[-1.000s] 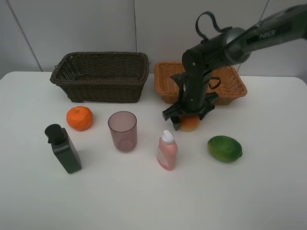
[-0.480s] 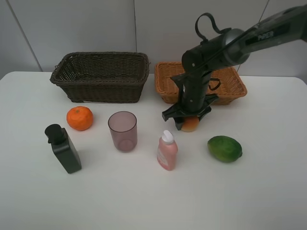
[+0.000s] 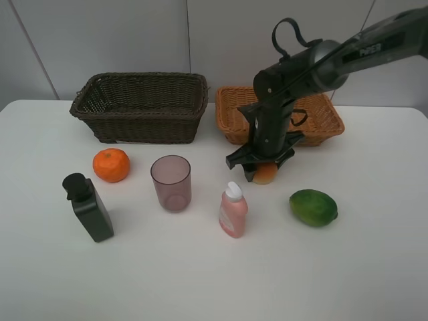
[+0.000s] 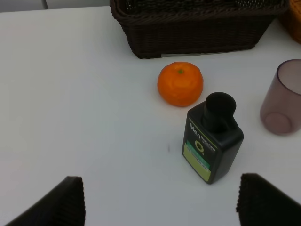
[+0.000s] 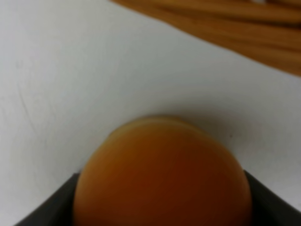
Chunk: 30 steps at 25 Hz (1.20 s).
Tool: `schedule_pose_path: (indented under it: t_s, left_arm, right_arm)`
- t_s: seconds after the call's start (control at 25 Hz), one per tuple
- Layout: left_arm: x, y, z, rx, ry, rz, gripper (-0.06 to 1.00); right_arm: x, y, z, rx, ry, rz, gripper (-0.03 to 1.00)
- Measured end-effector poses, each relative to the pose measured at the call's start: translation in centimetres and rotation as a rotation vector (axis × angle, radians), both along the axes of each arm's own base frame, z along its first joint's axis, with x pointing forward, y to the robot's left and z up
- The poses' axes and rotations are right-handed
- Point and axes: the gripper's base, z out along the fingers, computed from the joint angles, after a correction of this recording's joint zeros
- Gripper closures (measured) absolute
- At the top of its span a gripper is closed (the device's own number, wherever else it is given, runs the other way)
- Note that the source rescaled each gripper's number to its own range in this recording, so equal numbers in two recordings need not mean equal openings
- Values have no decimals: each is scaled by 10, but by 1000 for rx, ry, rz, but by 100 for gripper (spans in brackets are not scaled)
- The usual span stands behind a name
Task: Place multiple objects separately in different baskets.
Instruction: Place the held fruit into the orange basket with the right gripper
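Progress: basically at the start. Both baskets look empty as far as the high view shows (the arm hides part of the tan one's inside), so 0 of 6 objs are placed.

The right gripper (image 3: 263,168) is down at centre-right of the frame, closed on the red-yellow peach (image 3: 267,176). The right wrist view shows the peach filling the gap, with a dark pad against each side. The peach sits just in front of the light orange-tan basket (image 3: 229,124). It's not off the table (image 3: 200,281) yet. My read: first pick is in hand, drop not yet made.

The left gripper (image 4: 162,202) is open wide w/ nothing between the fingers. It hangs outside the high view, short of the lower-left items.

Left to do, 5 more objs, all on the table:
- orange mandarin (image 3: 111,164), left, in front of the dark brown basket (image 3: 144,124)
- black pump bottle (image 3: 88,208), lower left, upright
- translucent mauve cup (image 3: 171,183), centre-left, upright, mouth up
- pink white-capped bottle (image 3: 233,212), centre, upright
- green oval fruit (image 3: 313,207), lower right of the peach

Count: 2 baskets, side by side at the top. 3 fruit (1 mandarin, 1 peach, 1 green). 2 bottles (1 black, 1 pink). 1 cup. Total 6 objs to sort.
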Motion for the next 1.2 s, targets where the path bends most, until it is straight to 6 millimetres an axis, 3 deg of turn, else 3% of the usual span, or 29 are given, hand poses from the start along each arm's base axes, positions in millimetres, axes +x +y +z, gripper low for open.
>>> schedule_pose_path:
  t_s: [0.32, 1.0, 1.2]
  left_arm:
    - [0, 0, 0, 0, 0, 0, 10]
    - [0, 0, 0, 0, 0, 0, 10]
    - [0, 0, 0, 0, 0, 0, 10]
  right_arm:
    - [-2, -1, 4, -9, 10, -5, 47]
    - [-20, -15, 66, -56, 37, -47, 47]
    - [-37, -25, 75, -59, 43, -46, 47]
